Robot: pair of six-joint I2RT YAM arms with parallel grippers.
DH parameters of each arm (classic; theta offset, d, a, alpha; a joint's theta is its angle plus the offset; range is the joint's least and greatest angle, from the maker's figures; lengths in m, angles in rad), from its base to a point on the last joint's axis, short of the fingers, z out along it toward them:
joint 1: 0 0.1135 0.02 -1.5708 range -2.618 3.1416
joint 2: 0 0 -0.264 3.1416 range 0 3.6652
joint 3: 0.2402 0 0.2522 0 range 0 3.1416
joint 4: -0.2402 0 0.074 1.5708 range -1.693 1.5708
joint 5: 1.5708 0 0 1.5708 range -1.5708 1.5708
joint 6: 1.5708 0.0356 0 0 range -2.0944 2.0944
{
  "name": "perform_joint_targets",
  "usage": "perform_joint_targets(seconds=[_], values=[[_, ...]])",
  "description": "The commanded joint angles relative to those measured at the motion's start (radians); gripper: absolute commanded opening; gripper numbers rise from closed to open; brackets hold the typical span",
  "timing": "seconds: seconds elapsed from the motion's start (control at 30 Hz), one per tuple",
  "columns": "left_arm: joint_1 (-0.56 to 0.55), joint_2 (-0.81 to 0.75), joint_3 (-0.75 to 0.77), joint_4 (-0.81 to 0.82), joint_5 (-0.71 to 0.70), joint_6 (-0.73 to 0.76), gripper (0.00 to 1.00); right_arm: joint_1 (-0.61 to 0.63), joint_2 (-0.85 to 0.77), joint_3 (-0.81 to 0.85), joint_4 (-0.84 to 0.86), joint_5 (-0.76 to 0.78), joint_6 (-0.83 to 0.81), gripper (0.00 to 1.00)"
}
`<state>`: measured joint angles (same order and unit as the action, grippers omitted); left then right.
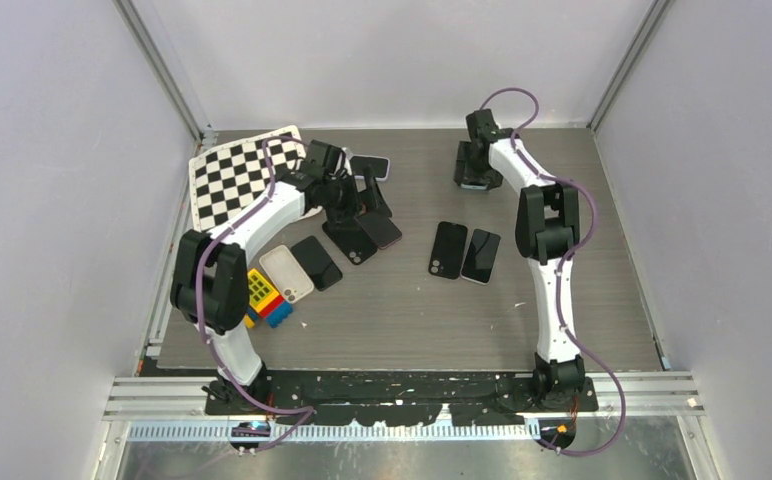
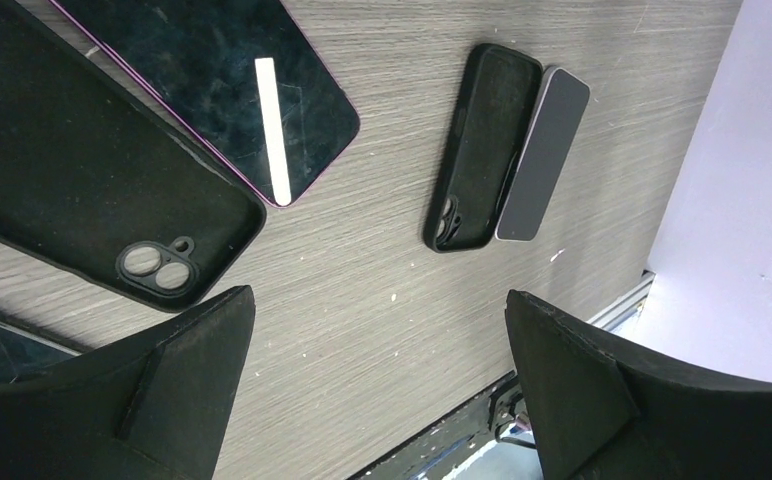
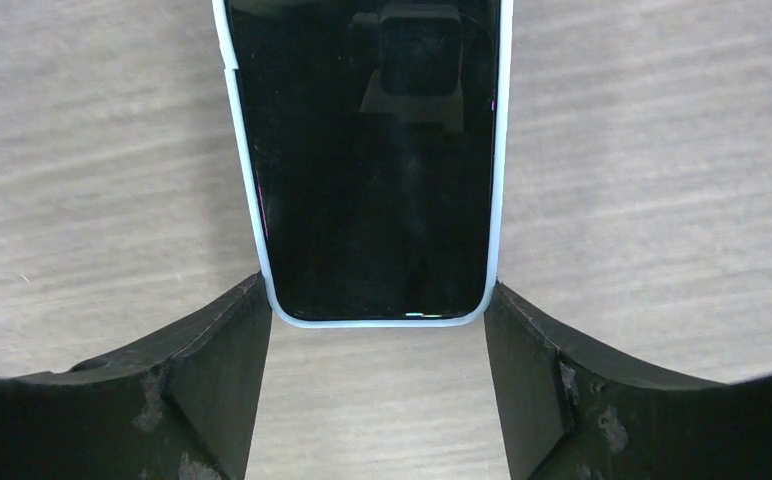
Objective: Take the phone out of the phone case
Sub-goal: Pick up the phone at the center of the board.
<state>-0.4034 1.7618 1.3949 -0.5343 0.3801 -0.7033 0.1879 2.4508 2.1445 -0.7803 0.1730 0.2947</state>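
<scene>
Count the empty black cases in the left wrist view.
2. Left case, beside the purple-edged phone; right case, beside a grey phone. The fingers may hide others.

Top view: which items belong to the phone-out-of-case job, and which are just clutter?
Job:
- cased phone, its end between the right fingers

Lying about:
- checkerboard
- blocks
- white case
- black case
- purple-edged phone

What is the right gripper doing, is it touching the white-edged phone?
Cannot tell. In the right wrist view the right gripper flanks the white-edged phone at its bottom corners, with no plain gap or squeeze.
</scene>
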Motion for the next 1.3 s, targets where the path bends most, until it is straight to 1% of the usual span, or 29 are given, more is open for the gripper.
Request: perform_joint_targets(seconds=[0.0,0.1,0.17,0.23,0.27,0.3,0.33,0.4,0.47,0.6,0.73,0.8,0.83,0.87,0.9,0.97,1.03,1.1,1.17,1.27], values=[[0.006,0.012,0.02,0.049,0.05,-0.045,1.0,0.015,-0.147,-0.169,-0.03,0.101,-0.002,0.5],[0.006,0.006,-0.026,0.108,0.064,-0.089,1.0,0.036,-0.274,-0.346,-0.01,0.09,0.063,0.5],[0.006,0.004,-0.049,0.123,0.065,-0.108,1.0,0.04,-0.327,-0.449,0.018,0.073,0.101,0.54],[0.006,0.001,-0.058,0.132,0.068,-0.118,1.0,0.042,-0.356,-0.524,0.059,0.054,0.118,0.65],[0.006,0.001,-0.059,0.132,0.068,-0.119,1.0,0.041,-0.359,-0.538,0.074,0.052,0.117,0.78],[0.006,0.0,-0.058,0.132,0.068,-0.12,1.0,0.042,-0.354,-0.548,0.077,0.05,0.11,0.85],[0.006,-0.002,-0.059,0.132,0.066,-0.12,1.0,0.042,-0.35,-0.548,0.079,0.052,0.102,0.94],[0.006,-0.008,-0.06,0.132,0.064,-0.12,1.0,0.04,-0.328,-0.535,0.085,0.066,0.082,0.98],[0.005,-0.018,-0.064,0.132,0.062,-0.121,1.0,0.029,-0.292,-0.482,0.08,0.074,0.069,0.99],[0.006,-0.046,-0.089,0.132,0.052,-0.124,1.0,-0.001,-0.189,-0.38,0.055,0.059,0.066,1.0],[0.006,-0.075,-0.109,0.131,0.034,-0.118,1.0,-0.033,-0.133,-0.323,0.049,0.005,0.083,0.99],[0.006,-0.087,-0.113,0.129,0.029,-0.113,1.0,-0.043,-0.117,-0.308,0.045,-0.017,0.096,0.95],[0.006,-0.091,-0.115,0.128,0.026,-0.108,1.0,-0.045,-0.112,-0.303,0.042,-0.024,0.101,0.86],[0.006,-0.1,-0.113,0.124,0.017,-0.102,1.0,-0.048,-0.103,-0.294,0.039,-0.032,0.11,0.81],[0.006,-0.105,-0.112,0.115,0.007,-0.098,1.0,-0.048,-0.101,-0.291,0.036,-0.032,0.115,0.65],[0.005,-0.12,-0.113,0.105,-0.017,-0.087,1.0,-0.048,-0.1,-0.287,0.038,-0.019,0.13,0.47],[0.006,-0.136,-0.117,0.1,-0.041,-0.079,1.0,-0.05,-0.117,-0.305,0.06,-0.01,0.139,0.41],[0.006,-0.149,-0.118,0.1,-0.055,-0.073,1.0,-0.05,-0.169,-0.334,0.103,-0.013,0.145,0.38],[0.006,-0.16,-0.116,0.107,-0.048,-0.06,1.0,-0.052,-0.226,-0.368,0.162,-0.025,0.149,0.38],[0.005,-0.178,-0.116,0.12,-0.046,-0.048,1.0,-0.059,-0.308,-0.407,0.265,-0.111,0.165,0.38]])
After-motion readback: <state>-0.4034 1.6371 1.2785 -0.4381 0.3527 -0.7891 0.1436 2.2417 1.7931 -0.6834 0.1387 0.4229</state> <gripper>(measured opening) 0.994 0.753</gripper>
